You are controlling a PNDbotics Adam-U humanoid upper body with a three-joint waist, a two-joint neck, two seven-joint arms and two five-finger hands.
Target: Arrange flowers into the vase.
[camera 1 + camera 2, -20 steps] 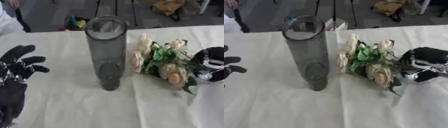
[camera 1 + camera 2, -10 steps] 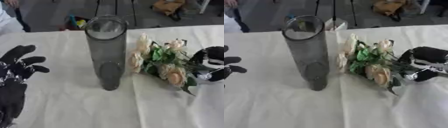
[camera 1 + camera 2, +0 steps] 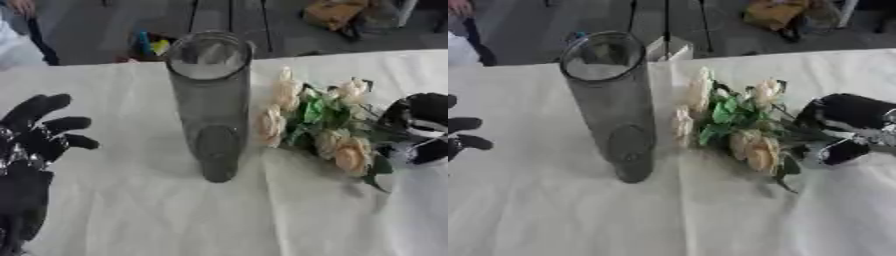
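Cream roses [image 3: 325,131], green leaves, grey vase [image 3: 210,100]

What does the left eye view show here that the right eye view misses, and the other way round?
Only the left eye view shows the whole black left hand, open, fingers spread. Only the right eye view shows a small white box behind the vase and more of the black right hand at the stems. Both show the tall clear glass vase, empty, and the cream rose bunch lying on the white tablecloth.

Bare cloth [image 3: 157,210] lies open ahead of the left hand [image 3: 35,145] fingers, up to the upright vase [image 3: 210,100]. Flowers [image 3: 728,125] (just clear of the vase's side) crowd the right hand [image 3: 846,125] fingers.
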